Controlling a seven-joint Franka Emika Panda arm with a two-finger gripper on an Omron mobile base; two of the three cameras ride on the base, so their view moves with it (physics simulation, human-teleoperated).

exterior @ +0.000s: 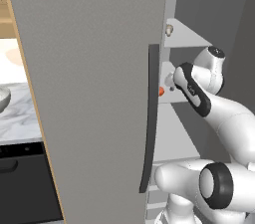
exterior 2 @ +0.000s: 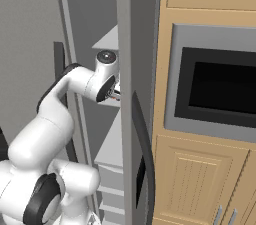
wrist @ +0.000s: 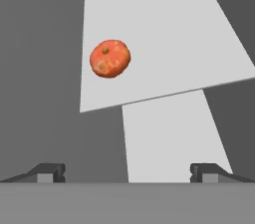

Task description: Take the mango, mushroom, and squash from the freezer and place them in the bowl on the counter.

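The freezer stands open with my arm reaching between its doors. An orange-red round fruit, the mango by its look, lies on a pale grey shelf; it peeks out past the door edge as the mango. My gripper is open and empty, a short way in front of the fruit and pointed at it. The small tan mushroom sits on the shelf above. The mottled silvery bowl rests on the marble counter at the far left. No squash is in sight.
The left freezer door carries a long dark handle close to my forearm. The right door hides most of my hand. A black appliance sits under the counter. A built-in oven and wood cabinets stand to the right.
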